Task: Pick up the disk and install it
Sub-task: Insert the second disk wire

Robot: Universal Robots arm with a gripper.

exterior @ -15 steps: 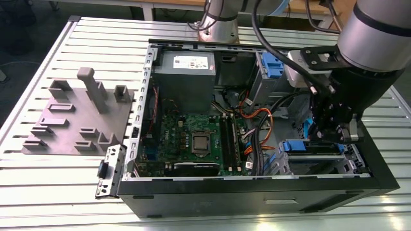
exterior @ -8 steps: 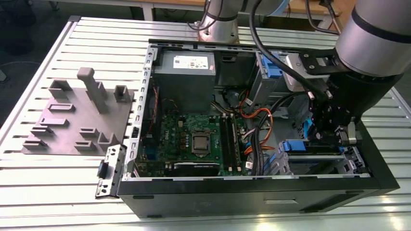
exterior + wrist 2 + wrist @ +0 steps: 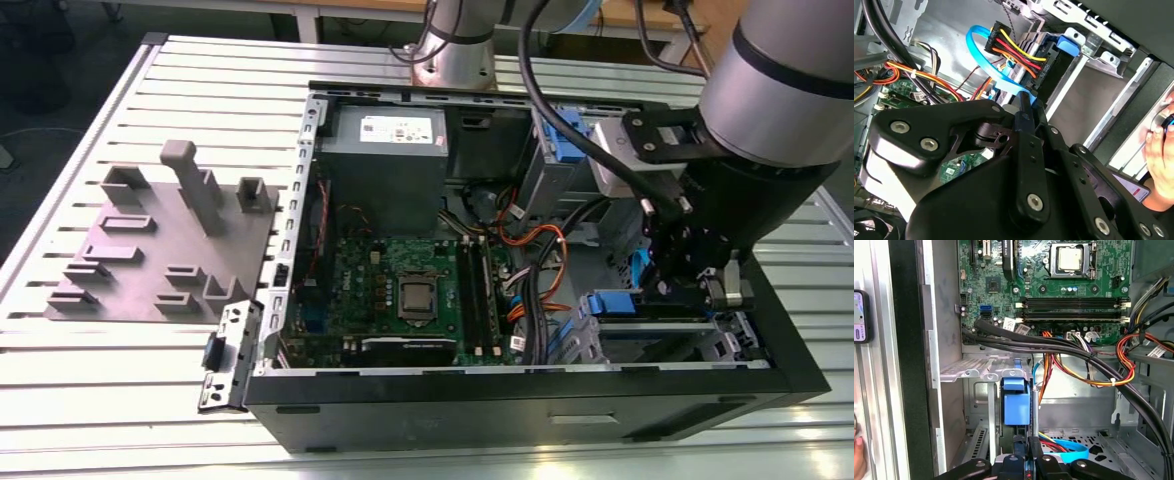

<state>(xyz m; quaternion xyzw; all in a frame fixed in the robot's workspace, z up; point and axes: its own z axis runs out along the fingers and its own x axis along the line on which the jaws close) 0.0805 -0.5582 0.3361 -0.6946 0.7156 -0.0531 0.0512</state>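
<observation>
- Disk [image 3: 1016, 402] stands on edge in the metal drive bay [image 3: 979, 371] of the open computer case [image 3: 534, 385], at the corner on the exterior view's right; the first wrist view shows mostly its blue carrier end, while the silver body is hidden behind that end and the bay rails.
- In the exterior view the same blue carrier [image 3: 611, 303] peeks out beside the gripper [image 3: 694, 285], partly covered by the arm.
- The gripper's fingers come together around the disk's near edge in both wrist views, jaws closed on it; the contact itself is masked by the black finger links [image 3: 1026, 150].
- The second wrist view has the gripper body across its foreground, so of the disk little more than a slim blue edge [image 3: 1035, 107] is seen past the fingertips.
- A blue flat cable [image 3: 986, 62] and a bundle of red, yellow and orange wires [image 3: 1014, 47] run to a connector just beyond the fingers.
- The motherboard [image 3: 400, 290] lies on the case floor, well apart from the bay.
- A grey fixture plate [image 3: 167, 245] sits on the slatted table [image 3: 80, 370], on the exterior view's left.
- A person's hand [image 3: 1160, 150] is cut off at the frame edge in the second wrist view.
</observation>
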